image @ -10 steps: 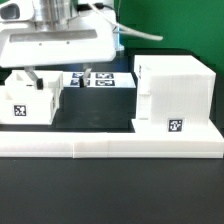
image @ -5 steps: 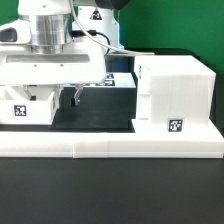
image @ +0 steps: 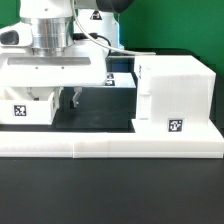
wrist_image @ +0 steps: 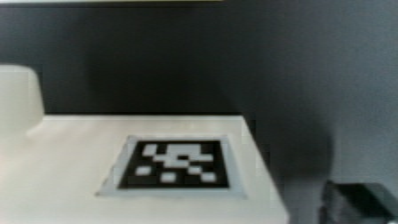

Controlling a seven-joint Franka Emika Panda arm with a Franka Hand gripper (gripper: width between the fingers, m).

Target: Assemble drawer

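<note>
A small white drawer tray point(image: 28, 108) with a square tag stands at the exterior view's left, behind the border wall. My gripper point(image: 48, 98) is low over it and open. One dark finger point(image: 72, 98) hangs just beside the tray's right wall; the other finger is inside the tray. The large cube-like housing point(image: 175, 92) with its tag stands at the right, apart from the gripper. The wrist view shows a white tagged face point(wrist_image: 175, 165), a rounded knob point(wrist_image: 18, 92) and one dark fingertip point(wrist_image: 365, 200). A second tray is not in view.
The long low white border wall point(image: 110, 146) runs along the front of the parts. The marker board point(image: 121, 78) lies behind, mostly hidden by the wide gripper body. A dark table strip lies between tray and housing.
The gripper has come down and shifted toward the exterior view's left, onto the small tray, and now covers most of the marker board. Over the last half second it hardly moved.
</note>
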